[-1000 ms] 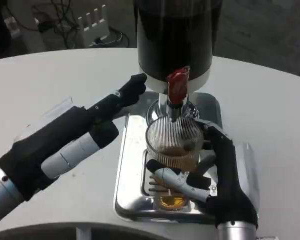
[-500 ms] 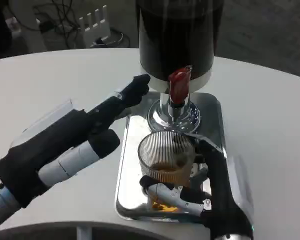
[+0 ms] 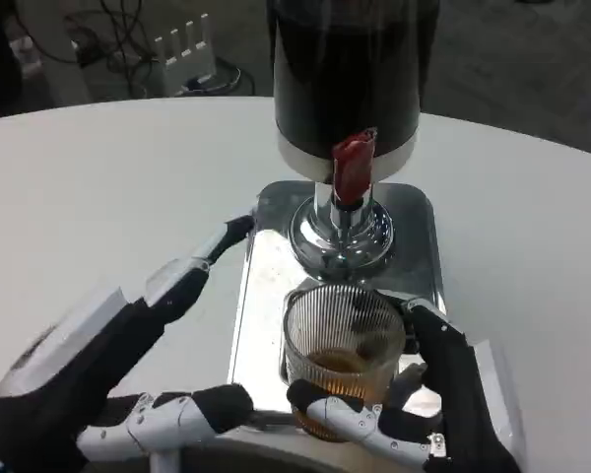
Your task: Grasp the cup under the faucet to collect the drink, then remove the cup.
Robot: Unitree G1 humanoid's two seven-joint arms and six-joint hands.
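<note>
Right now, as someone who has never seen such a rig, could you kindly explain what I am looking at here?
The picture comes from a camera on a humanoid robot's head, looking down at a white table. The right hand grips a ribbed glass cup with some brown drink in it, over a shiny metal tray. Behind it stands a dark drink dispenser with a red tap lever. The left hand holds nothing, its fingers spread beside the tray.

I see the ribbed clear glass cup (image 3: 343, 345) held upright in my right hand above the front of the shiny steel drip tray (image 3: 261, 286), amber drink pooled in its bottom, well forward of the red-handled chrome faucet (image 3: 352, 172).
</note>
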